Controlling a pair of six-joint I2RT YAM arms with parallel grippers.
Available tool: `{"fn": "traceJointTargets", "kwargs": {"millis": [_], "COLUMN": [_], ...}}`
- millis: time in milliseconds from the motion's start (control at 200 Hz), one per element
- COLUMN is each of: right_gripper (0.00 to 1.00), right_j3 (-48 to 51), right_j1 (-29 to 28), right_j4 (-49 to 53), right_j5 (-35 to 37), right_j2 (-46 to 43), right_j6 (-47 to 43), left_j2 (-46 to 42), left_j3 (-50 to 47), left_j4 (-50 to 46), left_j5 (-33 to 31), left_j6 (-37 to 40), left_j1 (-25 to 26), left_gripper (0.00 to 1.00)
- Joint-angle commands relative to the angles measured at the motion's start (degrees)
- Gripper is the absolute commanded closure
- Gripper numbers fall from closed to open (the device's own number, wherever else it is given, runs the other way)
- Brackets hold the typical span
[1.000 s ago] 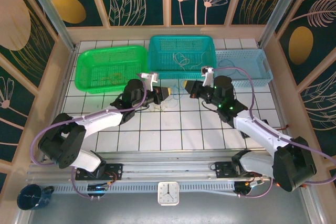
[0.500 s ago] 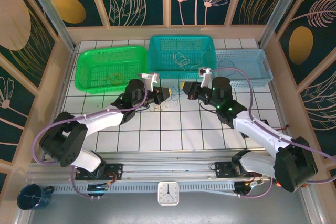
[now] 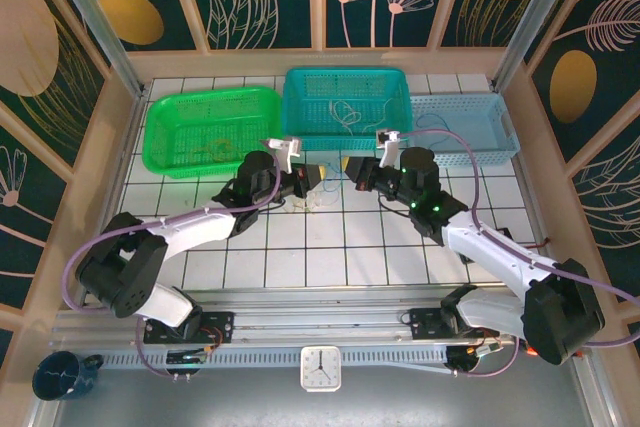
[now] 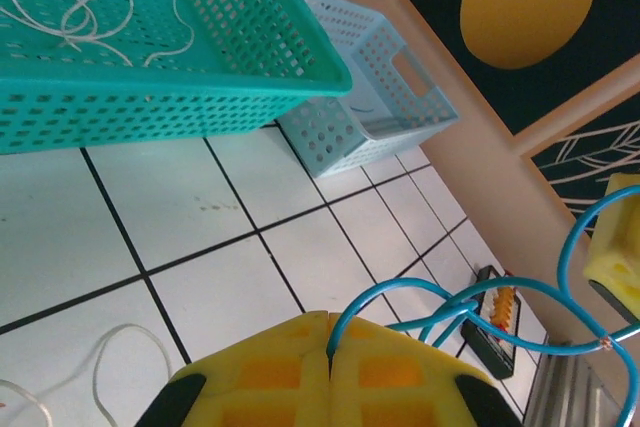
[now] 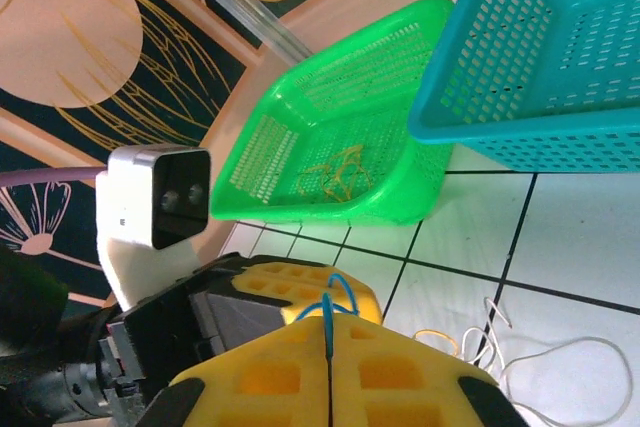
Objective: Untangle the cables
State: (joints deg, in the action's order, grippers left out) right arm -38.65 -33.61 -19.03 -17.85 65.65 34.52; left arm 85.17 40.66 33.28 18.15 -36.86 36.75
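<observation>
A light blue cable [image 4: 394,284] runs in loops between my two grippers, which face each other close together above the middle of the table. My left gripper [image 4: 330,322] [image 3: 317,176] is shut on one end of it. My right gripper [image 5: 328,322] [image 3: 347,166] is shut on the other end, and the blue cable [image 5: 343,281] loops over the left gripper's yellow pad [image 5: 290,282]. Loose white and yellow-orange cables [image 5: 500,347] [image 3: 310,204] lie on the tiles below the grippers. White cable [image 4: 120,352] also curls on the tile near my left gripper.
Three baskets stand along the back: a green basket [image 3: 160,147] holding yellow-orange cables [image 5: 335,172], a teal basket [image 3: 345,74] holding white cables [image 4: 80,7], and a light blue basket [image 3: 500,137]. A wooden frame borders the table.
My right gripper has moved left toward the left gripper, so the gap between them has narrowed. The left gripper has hardly shifted.
</observation>
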Motion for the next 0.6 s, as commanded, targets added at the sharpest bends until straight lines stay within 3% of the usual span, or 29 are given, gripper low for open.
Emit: {"fn": "traceJointTargets", "kwargs": {"millis": [0, 60, 155, 365, 595], "right_gripper": [0.6, 0.44, 0.34, 0.27, 0.26], "right_j3": [-0.8, -0.2, 0.6, 4.3, 3.6], "right_j1": [1.1, 1.3, 1.3, 0.1, -4.2], "right_j4": [0.2, 0.3, 0.0, -4.8, -9.5], "right_j5": [2.3, 2.7, 3.4, 3.3, 3.8], "right_j2": [-0.4, -0.9, -1.8, -2.5, 2.3], "right_j6": [0.3, 0.8, 1.7, 6.8, 8.3], "left_j2": [-3.6, -5.1, -7.2, -10.7, -11.8], "left_j3": [-1.9, -2.7, -4.1, -7.1, -7.8], "left_j4": [2.5, 2.7, 3.2, 4.9, 5.2], "left_j5": [-4.9, -7.4, -11.3, -18.1, -19.4], "left_j6": [0.4, 0.2, -0.5, -2.2, -2.7], "left_j1": [-0.2, -0.2, -0.1, -0.2, -0.2], "left_gripper": [1.0, 1.0, 1.0, 1.0, 1.0]}}
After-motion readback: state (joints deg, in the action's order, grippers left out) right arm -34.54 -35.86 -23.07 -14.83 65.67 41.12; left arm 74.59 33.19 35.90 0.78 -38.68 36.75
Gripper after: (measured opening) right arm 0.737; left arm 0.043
